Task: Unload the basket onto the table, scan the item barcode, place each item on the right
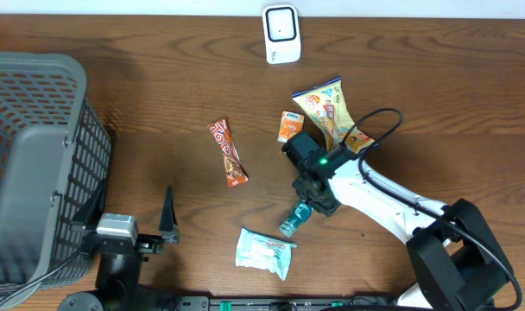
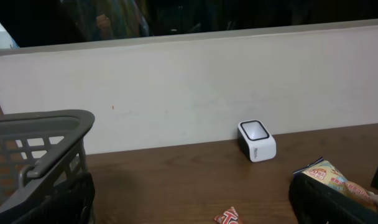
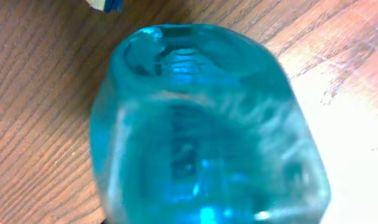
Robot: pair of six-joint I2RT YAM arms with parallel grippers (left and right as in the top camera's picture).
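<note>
The right claw (image 1: 304,206) was opening at a blue bottle (image 1: 290,223), well to the robot's side of the white scanner (image 1: 281,33), the bottle's long axis slanting away from the scanner. The left claw (image 1: 131,207) stood wide and empty, farther from the scanner

Brown wooden table backed by a low white panel.

The table (image 1: 159,95) was dark reddish-brown wood with its grain running left to right, and it filled nearly the whole overhead view. Along its far edge stood a plain white panel (image 2: 189,93), matte, with one tiny reddish speck toward its left and a thin grey lip along the top. Above that lip was a dark strip (image 2: 176,15), almost black, holding faint blurred shapes that could not be made out. The light was soft and even, though up close a pale glare (image 3: 338,118) lay on the wood.
</note>
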